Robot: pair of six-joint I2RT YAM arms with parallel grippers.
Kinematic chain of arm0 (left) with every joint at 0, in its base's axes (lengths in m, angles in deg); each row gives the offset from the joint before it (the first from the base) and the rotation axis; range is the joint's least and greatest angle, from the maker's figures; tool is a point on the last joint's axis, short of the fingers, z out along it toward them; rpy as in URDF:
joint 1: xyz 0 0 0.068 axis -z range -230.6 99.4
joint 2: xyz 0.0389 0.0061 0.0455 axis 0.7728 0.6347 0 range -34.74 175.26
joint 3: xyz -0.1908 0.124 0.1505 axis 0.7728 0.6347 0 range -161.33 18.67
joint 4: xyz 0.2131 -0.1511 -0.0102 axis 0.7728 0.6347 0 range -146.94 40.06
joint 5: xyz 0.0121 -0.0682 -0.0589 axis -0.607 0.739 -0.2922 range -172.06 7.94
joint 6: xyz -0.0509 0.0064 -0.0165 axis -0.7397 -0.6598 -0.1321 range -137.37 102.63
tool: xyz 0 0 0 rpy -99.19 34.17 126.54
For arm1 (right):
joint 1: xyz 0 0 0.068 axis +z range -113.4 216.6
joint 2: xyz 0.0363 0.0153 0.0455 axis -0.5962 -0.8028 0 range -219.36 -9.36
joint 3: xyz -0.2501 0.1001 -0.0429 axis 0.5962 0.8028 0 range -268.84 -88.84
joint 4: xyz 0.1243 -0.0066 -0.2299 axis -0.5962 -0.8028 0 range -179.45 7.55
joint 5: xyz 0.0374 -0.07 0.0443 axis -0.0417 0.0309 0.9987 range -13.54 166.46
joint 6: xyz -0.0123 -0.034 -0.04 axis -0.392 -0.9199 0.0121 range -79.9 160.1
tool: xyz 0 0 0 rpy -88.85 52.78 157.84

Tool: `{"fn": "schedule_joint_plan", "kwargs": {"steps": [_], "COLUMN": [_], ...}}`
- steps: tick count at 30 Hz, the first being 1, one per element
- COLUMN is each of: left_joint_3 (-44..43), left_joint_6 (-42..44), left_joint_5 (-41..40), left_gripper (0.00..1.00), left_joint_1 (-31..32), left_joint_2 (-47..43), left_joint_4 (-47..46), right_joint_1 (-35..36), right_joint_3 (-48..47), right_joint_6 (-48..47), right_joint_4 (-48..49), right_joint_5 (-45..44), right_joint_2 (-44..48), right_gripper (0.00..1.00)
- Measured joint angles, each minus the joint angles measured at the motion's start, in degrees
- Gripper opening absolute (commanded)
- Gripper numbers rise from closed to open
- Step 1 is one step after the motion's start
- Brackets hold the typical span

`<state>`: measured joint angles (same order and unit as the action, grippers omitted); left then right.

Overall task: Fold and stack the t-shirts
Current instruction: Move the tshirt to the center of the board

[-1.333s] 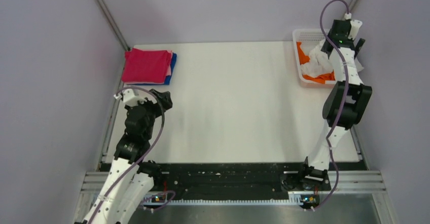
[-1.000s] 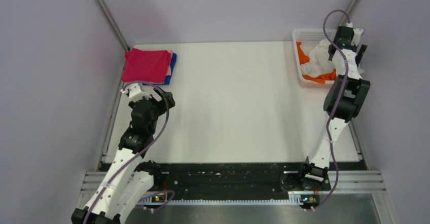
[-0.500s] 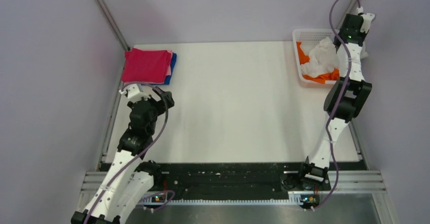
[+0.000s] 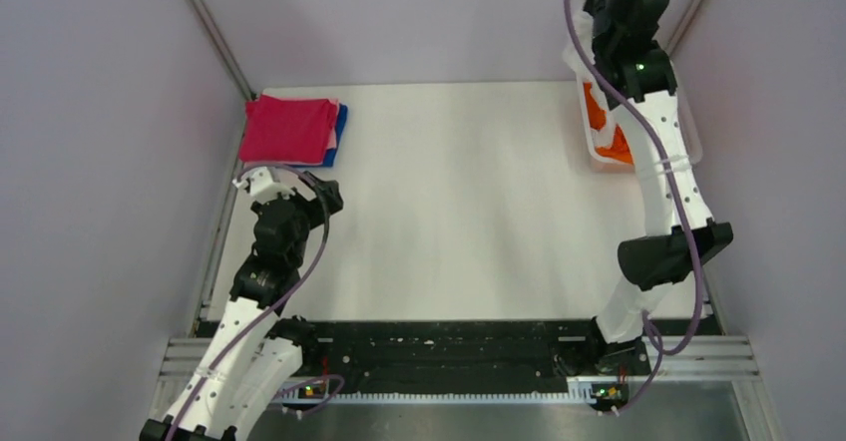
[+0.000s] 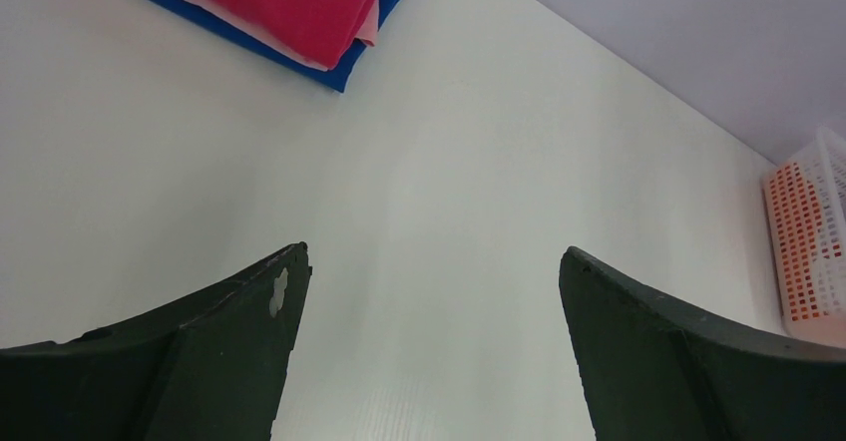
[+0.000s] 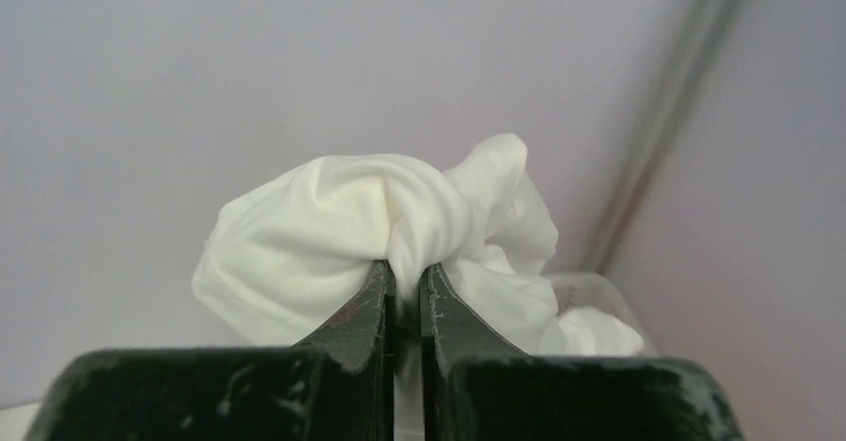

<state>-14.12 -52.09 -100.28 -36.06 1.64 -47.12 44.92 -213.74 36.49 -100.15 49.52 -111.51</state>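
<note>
Two grippers were observed. The right gripper [image 6: 404,273] was clamped tight on a bunched fold of the white t-shirt [image 6: 329,231], high above the basket [image 5: 813,231] at the far right corner of the table [image 4: 469,202]. The orange t-shirt [image 4: 596,104] lay inside the basket. The left gripper [image 5: 434,253] hung empty, jaws wide apart, near the folded magenta-red t-shirt [image 4: 287,128], which was stacked on the blue t-shirt [image 4: 341,124] at the far left corner.

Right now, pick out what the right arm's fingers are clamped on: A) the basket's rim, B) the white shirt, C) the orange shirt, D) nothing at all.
B: the right wrist view shows the right arm's fingers pinched shut on a bunched fold of the white shirt.
</note>
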Motion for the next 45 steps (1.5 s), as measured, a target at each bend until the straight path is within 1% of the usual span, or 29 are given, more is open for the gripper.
{"fn": "schedule_joint_plan", "kwargs": {"steps": [3, 6, 9, 11, 14, 18, 21, 24, 29, 30, 31, 32, 33, 34, 37, 41, 45], "left_joint_3": [0.0, 0.0, -0.02, -0.15, -0.76, -1.9, -2.34, -2.38, -2.38, -2.4, -2.4, -2.4, -2.43, -2.45, -2.95, -4.85, -9.88], "left_joint_6": [-0.59, -1.42, -1.84, -2.1, -2.75, -3.76, -4.48, -4.87, -5.07, -5.03, -4.96, -4.79, -4.68, -4.52, -4.17, -3.98, -3.48], "left_joint_5": [0.2, 0.22, -0.24, -0.85, -1.81, -3.5, -4.33, -4.63, -3.63, -2.89, -1.86, -1.05, -0.04, 0.96, 4.02, 8.28, 13.64], "left_gripper": [0.99, 0.99, 0.99, 0.99, 0.99, 0.99, 0.99, 0.99, 0.99, 0.99, 0.99, 0.99, 0.99, 0.99, 0.99, 0.99, 0.99], "left_joint_1": [0.0, 0.0, 0.0, 0.0, 0.0, 0.0, 0.0, 0.0, 0.0, 0.0, 0.0, 0.0, 0.0, 0.0, 0.0, 0.0, 0.0], "left_joint_2": [-0.09, -0.9, -2.58, -3.74, -5.31, -7.08, -8.04, -8.02, -5.05, -3.54, -1.75, -0.2, 2.01, 3.78, 11.3, 21.73, 32.2], "left_joint_4": [1.25, 2.56, 4.0, 5.16, 6.97, 9.6, 10.99, 11.87, 11.61, 11.28, 10.82, 10.38, 9.81, 9.31, 7.02, 3.69, 1.14], "right_joint_1": [9.25, 16.83, 22.32, 25.38, 27.65, 28.33, 28.3, 28.33, 28.3, 28.28, 28.28, 28.26, 28.26, 28.26, 28.24, 28.11, 28.0], "right_joint_3": [-0.52, -0.33, 2.84, 6.56, 10.4, 14.14, 16.72, 25.94, 53.33, 60.92, 64.92, 70.14, 75.67, 79.93, 88.56, 89.02, 86.71], "right_joint_6": [-1.84, -2.97, -3.23, -2.49, 0.83, 6.6, 9.42, 10.67, 14.21, 15.69, 16.46, 17.77, 19.23, 20.74, 23.74, 25.81, 25.86], "right_joint_4": [2.4, 3.23, 4.31, 4.92, 4.9, 4.63, 6.8, 11.08, 15.56, 15.82, 15.45, 15.58, 15.47, 15.13, 14.27, 12.98, 12.13], "right_joint_5": [3.21, 5.44, 7.43, 9.51, 14.71, 23.45, 26.69, 25.94, 19.21, 17.2, 16.04, 14.34, 12.37, 10.1, 2.4, -4.66, -6.16], "right_joint_2": [3.54, 5.66, 7.67, 9.01, 9.29, 9.14, 9.55, 12.9, 24.09, 27.47, 29.42, 32.04, 35.19, 38.03, 45.48, 48.65, 48.74], "right_gripper": [0.0, 0.0, 0.0, 0.0, 0.0, 0.0, 0.0, 0.0, 0.0, 0.08, 0.36, 0.79, 0.96, 0.98, 0.99, 0.99, 0.99]}}
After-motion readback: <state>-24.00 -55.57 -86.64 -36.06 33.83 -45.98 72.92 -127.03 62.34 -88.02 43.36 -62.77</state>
